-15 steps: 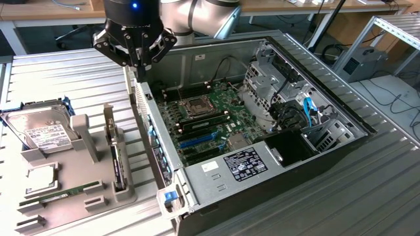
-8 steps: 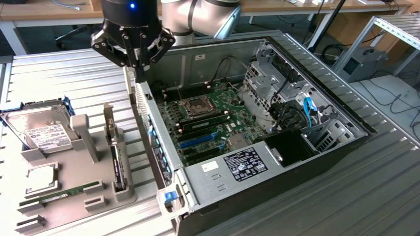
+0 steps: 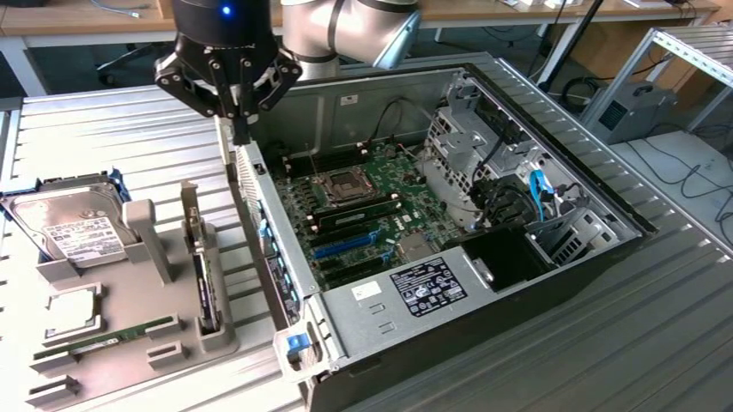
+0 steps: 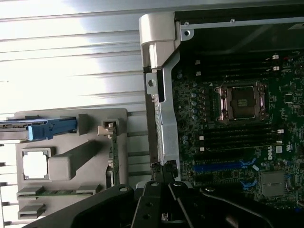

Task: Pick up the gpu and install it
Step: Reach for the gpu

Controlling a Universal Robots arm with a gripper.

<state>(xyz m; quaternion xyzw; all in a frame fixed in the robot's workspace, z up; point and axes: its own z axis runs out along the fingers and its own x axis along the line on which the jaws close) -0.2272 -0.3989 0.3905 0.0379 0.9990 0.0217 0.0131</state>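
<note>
Standing on edge, the gpu (image 3: 206, 287) sits in the grey holder (image 3: 126, 305), just beside the open case (image 3: 360, 322). You have the gripper (image 3: 240, 136) closed on nothing, hanging over the case's wall, apart from the gpu.

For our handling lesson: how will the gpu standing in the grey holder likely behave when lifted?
The gpu looks thin and flat, so probably stiff but fragile. Standing on edge in the grey holder, it may tip once out of its slot.
</note>
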